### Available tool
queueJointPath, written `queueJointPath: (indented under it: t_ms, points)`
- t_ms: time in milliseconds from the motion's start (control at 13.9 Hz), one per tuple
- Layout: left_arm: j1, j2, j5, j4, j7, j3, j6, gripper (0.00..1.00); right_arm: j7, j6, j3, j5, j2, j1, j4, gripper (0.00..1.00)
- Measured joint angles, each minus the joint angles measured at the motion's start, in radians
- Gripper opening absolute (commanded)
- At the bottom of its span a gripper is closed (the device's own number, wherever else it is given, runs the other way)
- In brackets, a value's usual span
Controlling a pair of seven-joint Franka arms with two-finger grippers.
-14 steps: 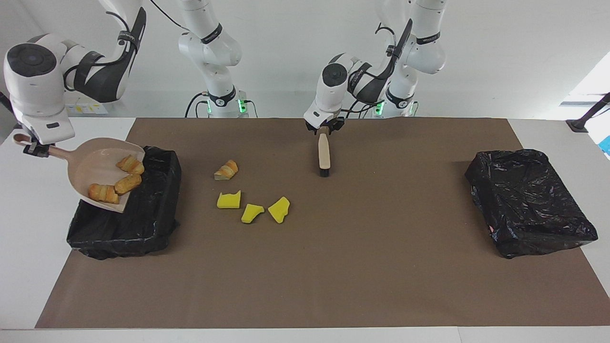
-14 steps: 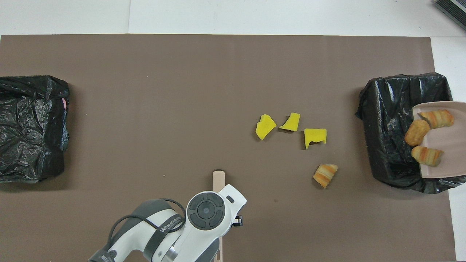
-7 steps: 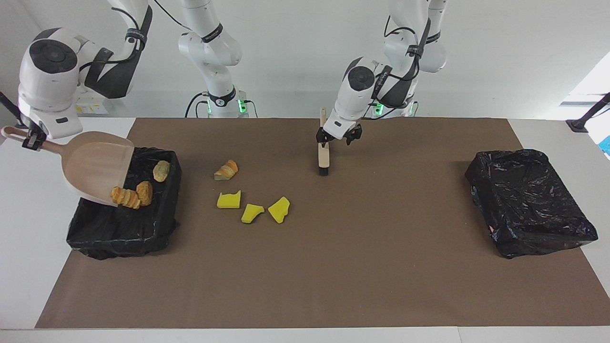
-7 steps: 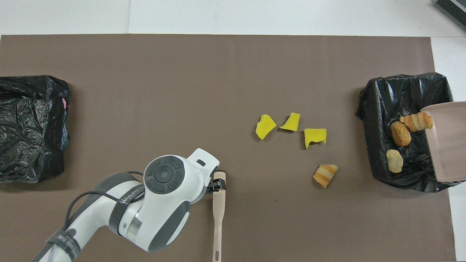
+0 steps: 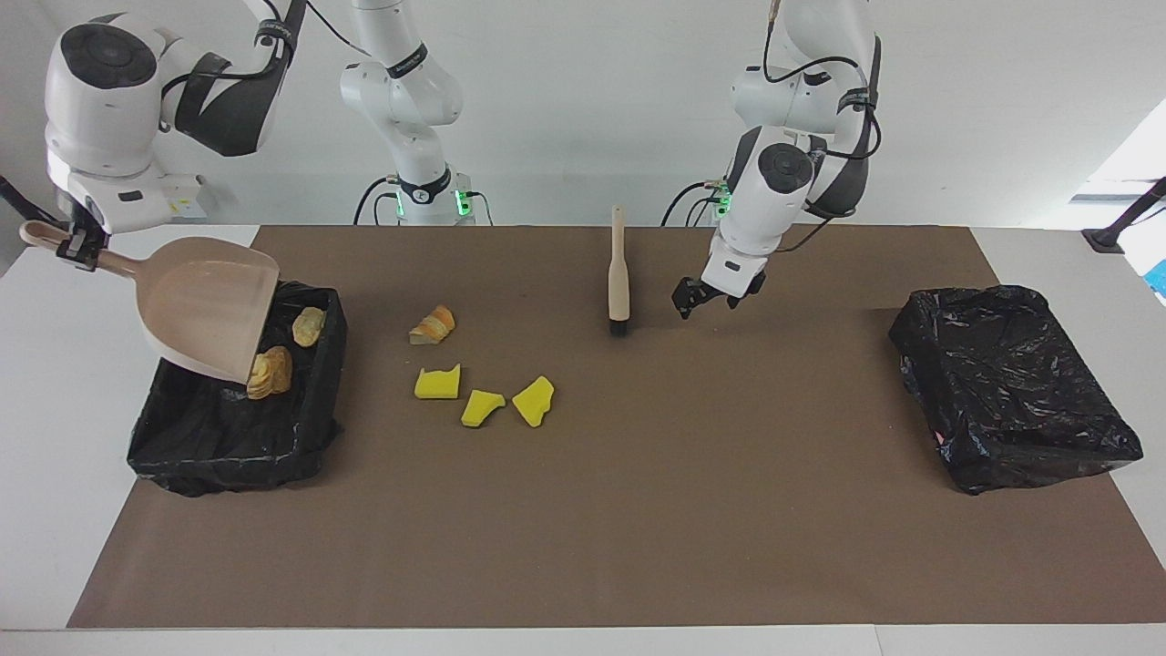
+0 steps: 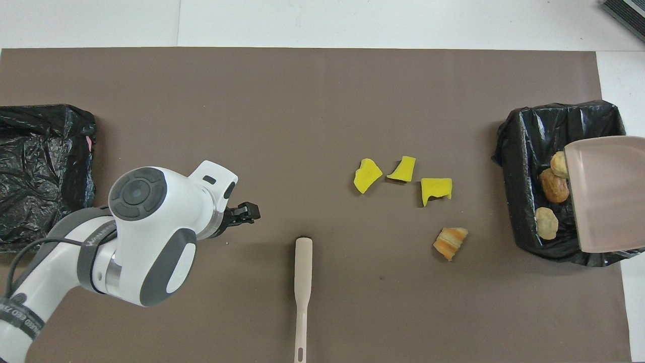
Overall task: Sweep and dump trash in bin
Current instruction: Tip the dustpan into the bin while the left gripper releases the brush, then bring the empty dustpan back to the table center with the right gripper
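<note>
My right gripper (image 5: 77, 248) is shut on the handle of the beige dustpan (image 5: 205, 310) (image 6: 602, 194), which tilts mouth-down over the black-lined bin (image 5: 237, 428) (image 6: 526, 166). Three bread chunks (image 6: 553, 185) lie inside that bin. On the mat between bin and brush lie one bread chunk (image 5: 433, 325) (image 6: 450, 242) and three yellow sponge pieces (image 5: 481, 407) (image 6: 403, 169). The brush (image 5: 618, 273) (image 6: 303, 282) lies flat on the mat, bristle end away from the robots. My left gripper (image 5: 706, 301) (image 6: 247, 212) hangs open and empty over the mat beside the brush, toward the left arm's end.
A second black-lined bin (image 5: 1011, 387) (image 6: 40, 171) sits at the left arm's end of the brown mat (image 5: 638, 528). White table shows around the mat's edges.
The left gripper opened, let go of the brush and swung away toward its own end. The right gripper tipped the dustpan and three bread chunks slid into the bin.
</note>
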Motion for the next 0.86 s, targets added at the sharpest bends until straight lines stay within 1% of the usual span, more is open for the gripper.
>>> queueJointPath:
  t_ms: [144, 360, 504, 649, 721, 865]
  points:
    - [0.075, -0.006, 0.0, 0.049, 0.098, 0.0, -0.054, 1.0, 0.026, -0.053, 0.001, 0.111, -0.004, 0.016, 0.004, 0.0]
    - [0.187, -0.013, 0.001, 0.126, 0.276, 0.002, -0.174, 1.0, 0.048, -0.074, 0.002, 0.241, -0.004, 0.034, 0.005, 0.0]
    - [0.245, -0.016, 0.001, 0.176, 0.357, 0.003, -0.243, 1.0, 0.131, -0.098, 0.006, 0.304, -0.004, 0.065, 0.005, 0.0]
    - [0.29, -0.024, 0.001, 0.236, 0.413, 0.003, -0.328, 1.0, 0.319, -0.141, 0.012, 0.324, -0.007, 0.141, 0.005, 0.0]
    - [0.304, -0.032, 0.005, 0.262, 0.434, 0.003, -0.368, 1.0, 0.45, -0.161, 0.015, 0.328, -0.01, 0.194, 0.003, 0.0]
    - [0.314, -0.047, 0.068, 0.313, 0.464, 0.001, -0.434, 1.0, 0.739, -0.186, 0.023, 0.336, -0.024, 0.309, -0.006, 0.0]
